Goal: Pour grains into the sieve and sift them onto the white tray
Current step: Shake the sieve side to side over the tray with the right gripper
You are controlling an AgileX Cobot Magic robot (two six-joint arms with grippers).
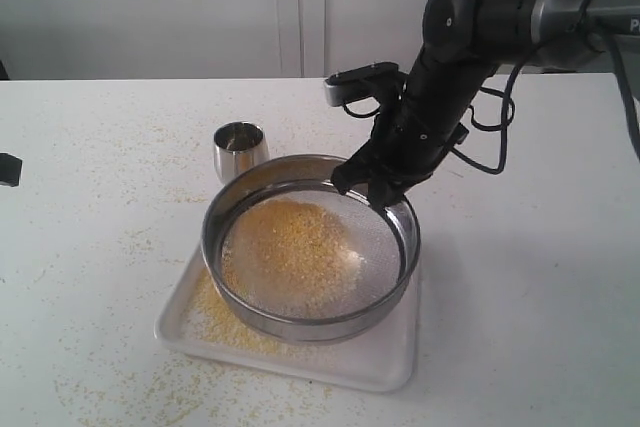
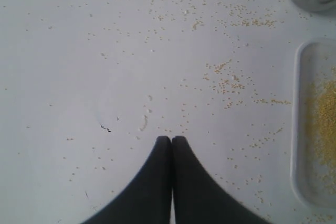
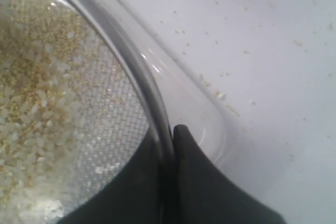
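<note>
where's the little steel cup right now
In the exterior view the cup stands upright on the table, left of centre, just behind the far-left rim of the sieve. Whether they touch cannot be told.

At lower centre of the exterior view, the round steel sieve [image 1: 310, 326], with yellow and pale grains [image 1: 285, 247] heaped on its mesh, lies over the white tray [image 1: 385, 362], whose left side is dusted yellow.

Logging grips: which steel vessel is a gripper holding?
The sieve, the wide mesh-bottomed ring: the right gripper pinches its rim. The small steel cup stands untouched.
</note>
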